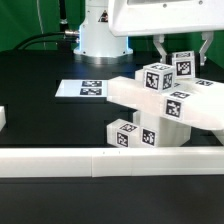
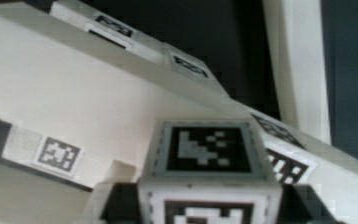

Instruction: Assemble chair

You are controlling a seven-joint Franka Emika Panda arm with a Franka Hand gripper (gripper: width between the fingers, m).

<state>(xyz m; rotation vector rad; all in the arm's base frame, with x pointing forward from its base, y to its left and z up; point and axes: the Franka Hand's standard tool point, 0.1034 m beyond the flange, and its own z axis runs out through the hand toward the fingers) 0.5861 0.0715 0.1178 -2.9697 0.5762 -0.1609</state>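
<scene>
The partly built chair [image 1: 160, 110] stands at the exterior view's right, a tilted white seat panel [image 1: 128, 92] with tagged square legs around it. One small tagged block sits on the panel. My gripper [image 1: 184, 55] hangs just above, its two dark fingers shut on another small tagged leg [image 1: 185, 64]. In the wrist view that held leg [image 2: 208, 150] fills the space between the jaws of the gripper [image 2: 208, 205], with the broad white panel [image 2: 87, 100] and its tags right behind it.
A long low white rail [image 1: 100, 158] runs along the front of the black table. The marker board [image 1: 82, 88] lies flat at the middle left. The robot base [image 1: 98, 35] stands behind. A small white piece [image 1: 3, 118] shows at the left edge.
</scene>
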